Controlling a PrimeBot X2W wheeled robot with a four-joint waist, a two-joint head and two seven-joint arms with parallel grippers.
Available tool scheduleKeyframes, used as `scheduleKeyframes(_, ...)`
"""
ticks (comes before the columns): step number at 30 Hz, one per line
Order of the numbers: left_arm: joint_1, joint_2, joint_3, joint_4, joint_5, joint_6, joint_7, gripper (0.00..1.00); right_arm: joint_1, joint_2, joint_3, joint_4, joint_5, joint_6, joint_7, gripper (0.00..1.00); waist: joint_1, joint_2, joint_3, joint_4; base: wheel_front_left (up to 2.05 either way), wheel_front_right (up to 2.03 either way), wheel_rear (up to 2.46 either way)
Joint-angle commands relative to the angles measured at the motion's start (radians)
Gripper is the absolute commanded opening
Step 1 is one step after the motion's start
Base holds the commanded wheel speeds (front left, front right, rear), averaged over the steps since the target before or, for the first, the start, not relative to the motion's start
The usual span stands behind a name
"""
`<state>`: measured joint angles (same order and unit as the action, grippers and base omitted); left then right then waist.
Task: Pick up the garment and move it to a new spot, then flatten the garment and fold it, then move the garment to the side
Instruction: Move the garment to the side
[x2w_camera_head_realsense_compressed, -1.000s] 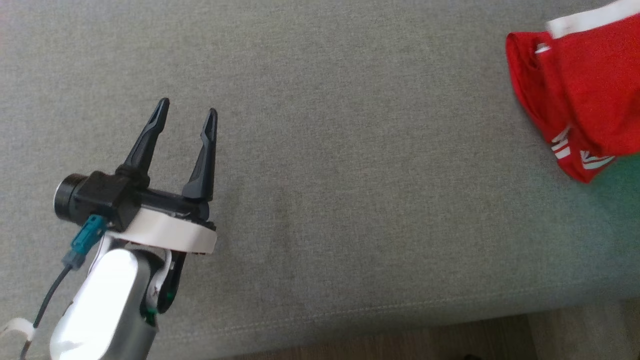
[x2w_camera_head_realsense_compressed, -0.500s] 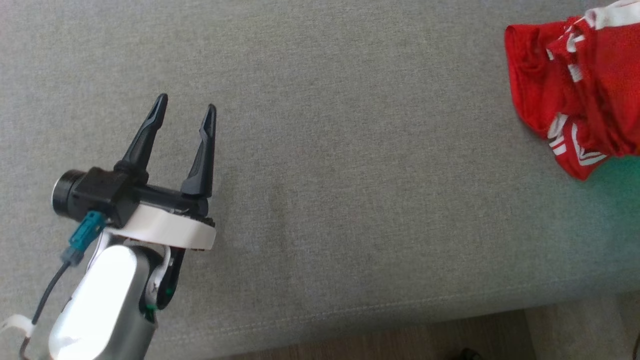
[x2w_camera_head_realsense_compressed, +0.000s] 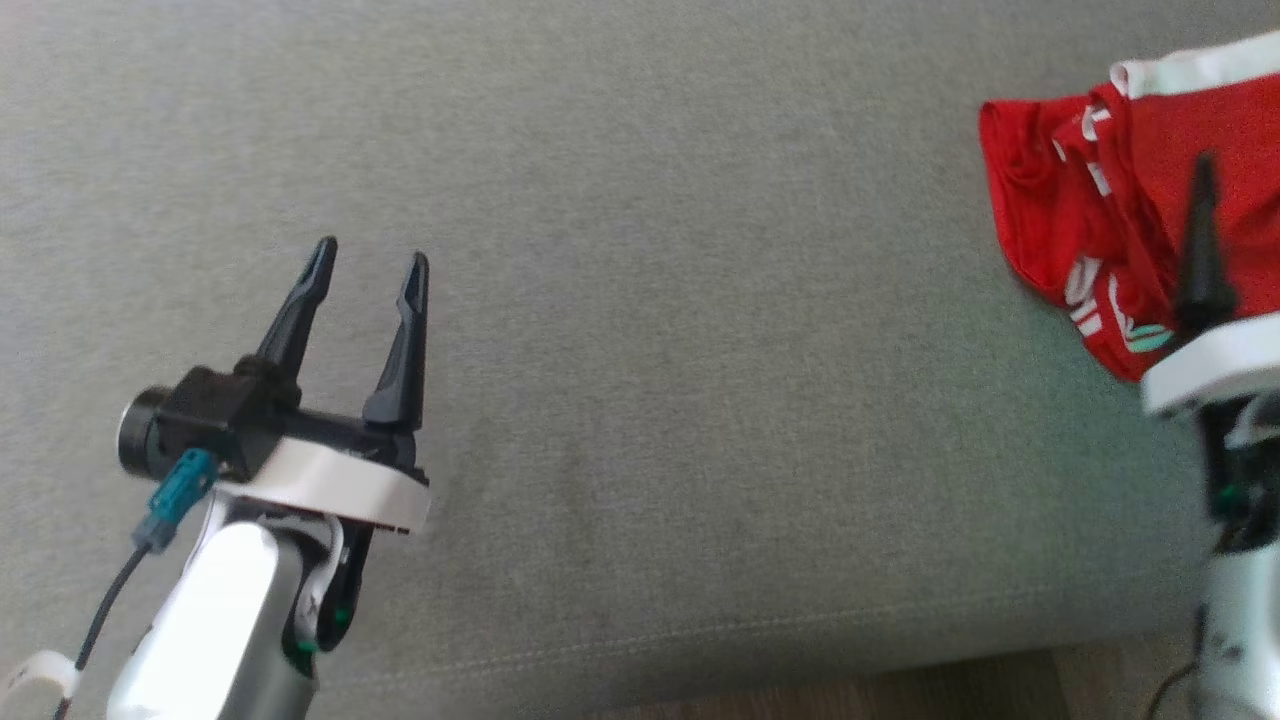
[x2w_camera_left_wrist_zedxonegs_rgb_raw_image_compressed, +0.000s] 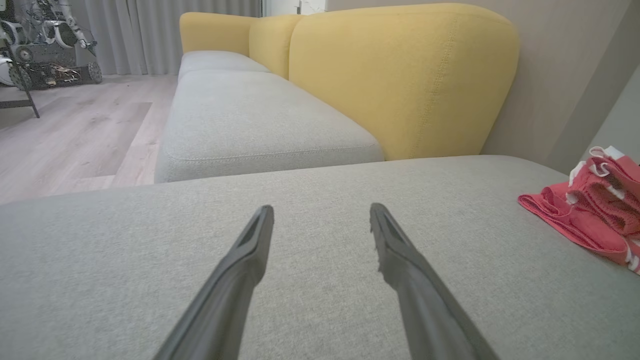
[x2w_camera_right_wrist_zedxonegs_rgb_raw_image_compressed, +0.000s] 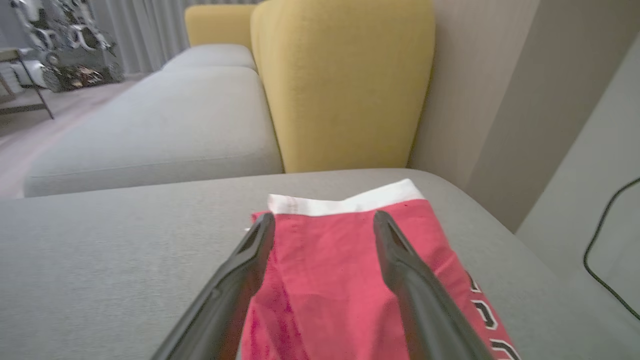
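Our right gripper (x2w_camera_right_wrist_zedxonegs_rgb_raw_image_compressed: 324, 217) hovers open and empty over the red garment (x2w_camera_head_realsense_compressed: 1060, 220); our left gripper (x2w_camera_head_realsense_compressed: 372, 255), equally open, holds nothing.

It looked like a living room: a long grey sofa (x2w_camera_left_wrist_zedxonegs_rgb_raw_image_compressed: 260, 130) with yellow backrests (x2w_camera_left_wrist_zedxonegs_rgb_raw_image_compressed: 400, 75), curtains (x2w_camera_left_wrist_zedxonegs_rgb_raw_image_compressed: 135, 35) and a wooden floor (x2w_camera_left_wrist_zedxonegs_rgb_raw_image_compressed: 75, 135). Robot hardware (x2w_camera_left_wrist_zedxonegs_rgb_raw_image_compressed: 45, 45) stood by the curtains.

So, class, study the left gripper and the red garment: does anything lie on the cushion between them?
Nothing visible does. Bare grey cushion runs from the open left gripper to the red garment at the right of the head view. The open right gripper hangs over that garment, beyond the stretch between them.
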<state>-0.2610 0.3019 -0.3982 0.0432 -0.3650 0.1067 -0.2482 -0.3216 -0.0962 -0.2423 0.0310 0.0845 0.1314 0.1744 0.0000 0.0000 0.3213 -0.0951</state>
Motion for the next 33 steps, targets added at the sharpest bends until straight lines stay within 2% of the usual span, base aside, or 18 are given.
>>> scheduleKeyframes(1,-0.010,0.017,0.046,-0.025,-0.005,0.008,-0.009,1.00,0.002,0.003,0.035,-0.052,-0.002,-0.001,-0.022,1.00,0.0000,0.0000,-0.022,0.020,0.00,0.00,0.00)
scheduleKeyframes(5,0.014,0.012,0.054,-0.020,-0.015,0.016,-0.010,1.00,0.052,0.035,0.116,-0.085,0.007,-0.001,-0.078,1.00,0.0000,0.0000,-0.052,0.055,0.00,0.00,0.00)
scheduleKeyframes(12,0.057,0.016,0.079,-0.011,-0.031,0.021,-0.012,1.00,0.118,0.045,0.223,-0.090,0.038,-0.001,-0.143,1.00,0.0000,0.0000,-0.101,0.117,0.00,0.00,0.00)
scheduleKeyframes(18,0.114,0.028,0.088,-0.011,-0.036,0.019,-0.013,1.00,0.181,0.046,0.233,-0.071,0.053,-0.001,-0.155,1.00,0.0000,0.0000,-0.163,0.139,0.00,0.00,0.00)
scheduleKeyframes(33,0.216,0.047,0.070,-0.016,-0.034,0.030,-0.009,1.00,0.296,0.046,0.238,-0.064,0.048,-0.001,-0.127,1.00,0.0000,0.0000,-0.269,0.134,0.00,0.00,0.00)
